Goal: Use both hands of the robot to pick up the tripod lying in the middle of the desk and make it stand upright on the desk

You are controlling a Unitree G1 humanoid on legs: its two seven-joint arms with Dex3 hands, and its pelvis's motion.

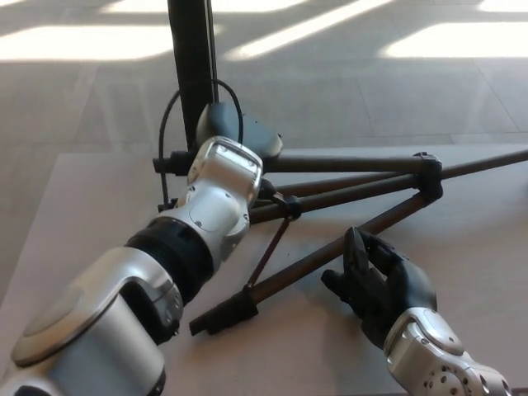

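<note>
Black tripod (346,194) lies across the counter (91,206), legs fanned toward nine o'clock. Left hand (239,136) covers its upper leg, grip hidden, probably to lift. Right hand (379,280), fingers spread, waits at five o'clock beside the lowest leg.

a black upright post (191,62) stands beyond the far edge of the desk (99,198), rising out of the top of the view. a thin black cable (169,124) loops out beside it (where its ends go cannot be told). the desk surface is pale grey and matte, its far edge running across the view just in front of the post's lower part. past that edge lies a grey floor (371,91) of large tiles with faint joint lines. bright patches of sunlight (445,37) fall across the floor in slanted bands at the upper left, centre and right.
</note>
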